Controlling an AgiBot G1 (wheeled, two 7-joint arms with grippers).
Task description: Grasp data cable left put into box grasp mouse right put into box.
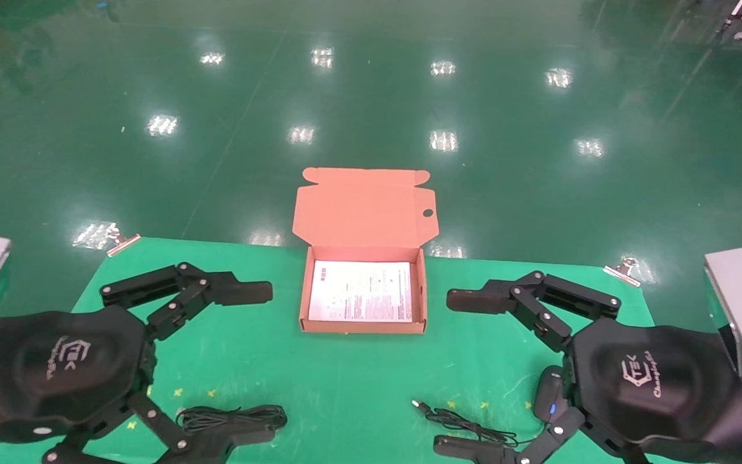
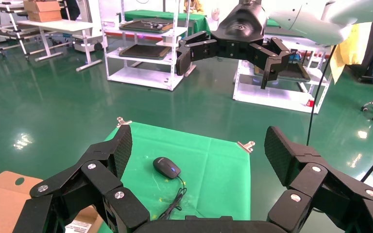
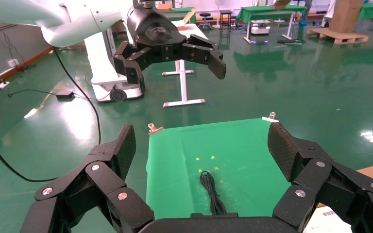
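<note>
Overhead, green mat (image 1: pixel 345 380), glossy floor (image 1: pixel 371 96).

Bright, even light falls from overhead. The glossy green floor (image 1: pixel 371 96) mirrors the ceiling lamps as rows of white glare patches, strongest in the head view. The green table cover (image 1: pixel 345 386) is matte and evenly lit, with soft, faint shadows. Both wrist views are sharp, with straight lines bowing slightly toward the edges.
</note>
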